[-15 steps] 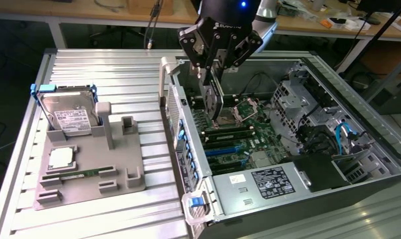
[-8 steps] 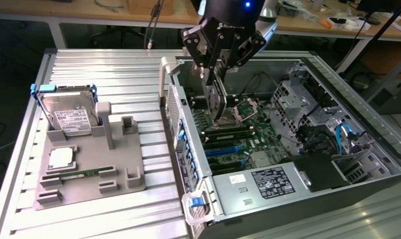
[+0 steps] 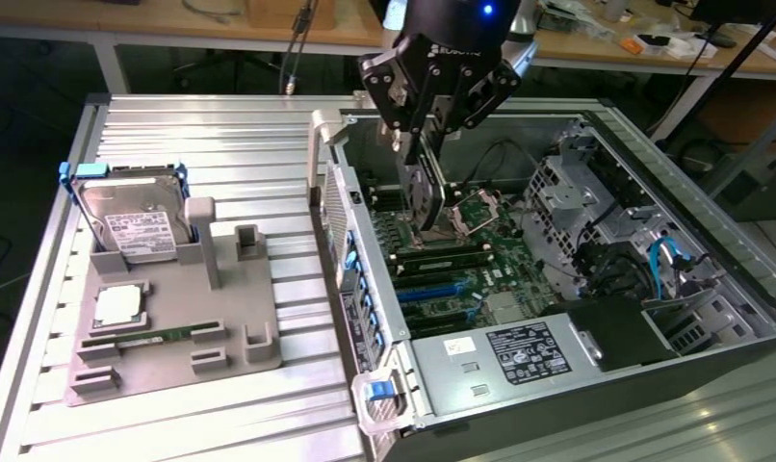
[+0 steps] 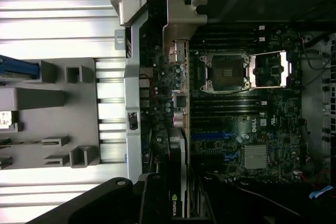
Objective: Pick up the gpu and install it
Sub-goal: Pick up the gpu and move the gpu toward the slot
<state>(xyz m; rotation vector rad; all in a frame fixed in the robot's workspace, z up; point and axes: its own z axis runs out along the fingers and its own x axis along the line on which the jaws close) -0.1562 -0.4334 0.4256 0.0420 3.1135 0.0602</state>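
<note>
Exterior view: the gripper (image 3: pixel 426 135) hovered over the open computer case (image 3: pixel 619 404), jaws clamped on the gpu (image 3: pixel 423 197), which hung on edge above the motherboard (image 3: pixel 491 245); this looked like the install step. Wrist view: the gpu (image 4: pixel 179 103) stood edge-on, its bracket (image 4: pixel 185 17) beside the case's rear wall. Seating it seemed to demand squaring it with a blue slot (image 4: pixel 212 136).
</note>
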